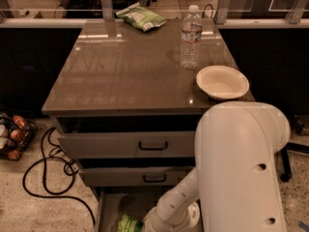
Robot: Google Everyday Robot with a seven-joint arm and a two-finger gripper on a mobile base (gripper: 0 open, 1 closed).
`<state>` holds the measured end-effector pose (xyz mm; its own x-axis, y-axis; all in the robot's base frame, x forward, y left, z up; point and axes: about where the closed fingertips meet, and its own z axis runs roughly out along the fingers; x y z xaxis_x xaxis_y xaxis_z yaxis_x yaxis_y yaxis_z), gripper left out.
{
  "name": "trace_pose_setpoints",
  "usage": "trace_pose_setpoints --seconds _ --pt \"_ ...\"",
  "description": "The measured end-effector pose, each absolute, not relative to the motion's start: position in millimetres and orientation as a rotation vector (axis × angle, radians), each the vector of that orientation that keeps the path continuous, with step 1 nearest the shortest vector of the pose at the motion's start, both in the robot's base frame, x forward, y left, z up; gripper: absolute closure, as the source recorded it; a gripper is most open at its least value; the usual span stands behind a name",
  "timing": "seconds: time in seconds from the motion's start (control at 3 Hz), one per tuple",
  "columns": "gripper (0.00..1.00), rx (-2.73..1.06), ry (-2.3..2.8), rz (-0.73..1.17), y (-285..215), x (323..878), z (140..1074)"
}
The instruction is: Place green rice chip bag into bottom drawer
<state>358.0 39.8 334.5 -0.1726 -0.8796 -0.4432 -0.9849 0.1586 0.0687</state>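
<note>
The green rice chip bag shows as a crinkled bright green patch at the bottom edge of the camera view, inside the open bottom drawer. My gripper is low in that drawer, right against the bag's right side, at the end of the white arm. The arm's wrist and the picture's lower edge hide most of the gripper and part of the bag. Whether the bag rests on the grey drawer floor or hangs just above it cannot be told.
On the cabinet top stand a water bottle and a white bowl, with a paler green-and-white bag at the back. Two upper drawers are nearly shut. Black cables and a basket lie on the floor at left.
</note>
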Motion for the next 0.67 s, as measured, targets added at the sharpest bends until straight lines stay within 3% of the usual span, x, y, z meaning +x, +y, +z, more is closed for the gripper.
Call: trace_pose_setpoints --seconds 0.67 --pt "1.00 -1.717 2.144 0.519 62.3 357.9 306.3"
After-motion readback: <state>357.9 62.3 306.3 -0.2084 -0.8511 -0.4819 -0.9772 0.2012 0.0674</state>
